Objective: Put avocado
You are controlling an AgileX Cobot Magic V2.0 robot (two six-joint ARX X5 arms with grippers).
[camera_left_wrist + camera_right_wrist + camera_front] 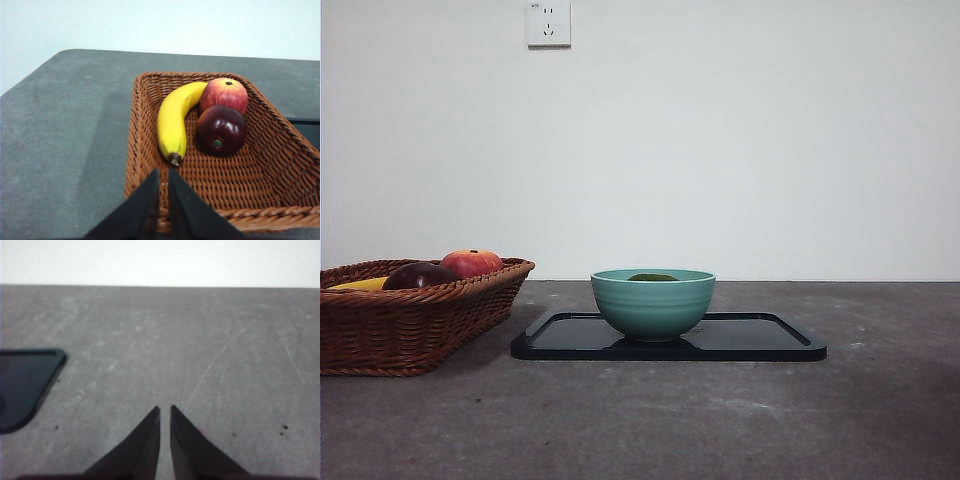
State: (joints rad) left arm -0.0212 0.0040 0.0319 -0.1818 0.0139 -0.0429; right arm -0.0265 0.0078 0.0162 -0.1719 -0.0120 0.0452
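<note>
Beyond the closed left hand, over the basket: banana, apple. Well away from both hands, avocado inside bowl. Right hand closed above counter.

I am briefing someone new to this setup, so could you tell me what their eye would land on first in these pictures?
Probably the teal bowl, standing mid-table on a black tray, with the dull green avocado just showing above its rim. Next, the wicker basket beside the tray, holding a yellow banana, a red-orange apple and a dark maroon fruit. Both the left gripper and the right gripper hang shut, holding nothing.
</note>
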